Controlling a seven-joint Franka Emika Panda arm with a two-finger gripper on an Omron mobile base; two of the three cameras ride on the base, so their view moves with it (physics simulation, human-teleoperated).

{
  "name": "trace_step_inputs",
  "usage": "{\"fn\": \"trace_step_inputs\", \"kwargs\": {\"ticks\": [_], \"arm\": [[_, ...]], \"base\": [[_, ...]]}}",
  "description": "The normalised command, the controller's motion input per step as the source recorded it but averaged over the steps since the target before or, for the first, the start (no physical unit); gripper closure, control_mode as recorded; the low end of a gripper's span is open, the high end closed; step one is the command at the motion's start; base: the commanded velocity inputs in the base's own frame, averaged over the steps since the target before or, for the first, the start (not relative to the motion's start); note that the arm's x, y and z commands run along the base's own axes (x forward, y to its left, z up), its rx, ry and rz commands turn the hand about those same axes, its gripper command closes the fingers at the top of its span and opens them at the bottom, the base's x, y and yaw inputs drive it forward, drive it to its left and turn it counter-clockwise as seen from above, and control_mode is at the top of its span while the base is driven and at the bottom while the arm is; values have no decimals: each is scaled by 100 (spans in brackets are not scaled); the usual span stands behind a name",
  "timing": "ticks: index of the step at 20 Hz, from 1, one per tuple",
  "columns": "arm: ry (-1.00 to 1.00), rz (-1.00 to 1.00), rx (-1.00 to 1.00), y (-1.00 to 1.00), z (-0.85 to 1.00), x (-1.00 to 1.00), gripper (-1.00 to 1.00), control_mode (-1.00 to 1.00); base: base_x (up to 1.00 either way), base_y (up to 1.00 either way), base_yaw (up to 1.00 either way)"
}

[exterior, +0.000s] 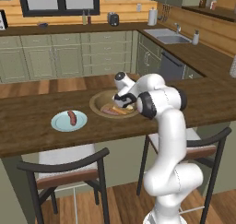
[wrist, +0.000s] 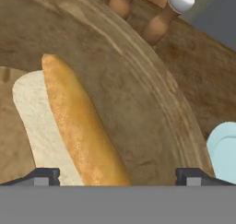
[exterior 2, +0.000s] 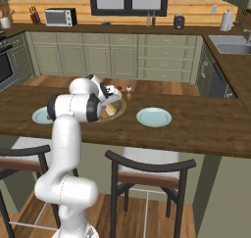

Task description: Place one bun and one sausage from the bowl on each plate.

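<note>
Hand view: claw [wrist: 118, 174] spread open over bun [wrist: 80, 126] in bowl [wrist: 138, 71]; no legible writing.

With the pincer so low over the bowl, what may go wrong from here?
1. The pincer stands open around the bun; the bun lies slanted, so the fingers may close off-centre and tip it.
2. The bun lies close to the bowl wall, so one finger may hit the rim.
3. The left plate has only a sausage; the right plate is bare.

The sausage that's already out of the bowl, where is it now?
The sausage lies on the pale-blue plate on the wooden counter, left of the bowl in the left base view.
</note>
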Motion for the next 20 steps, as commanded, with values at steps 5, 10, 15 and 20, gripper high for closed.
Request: {"fn": "trace_step_inputs", "kwargs": {"ticks": [5,10,15,20], "arm": [[0,8,-4,-9,-21,0,-100,-100],[0,0,-3,-1,-18,8,100,-100],[0,0,-1,0,-6,8,100,-100],[0,0,0,-2,0,0,100,-100]], "base": [[0,0,0],[0,0,0],[0,0,0],[0,0,0]]}}
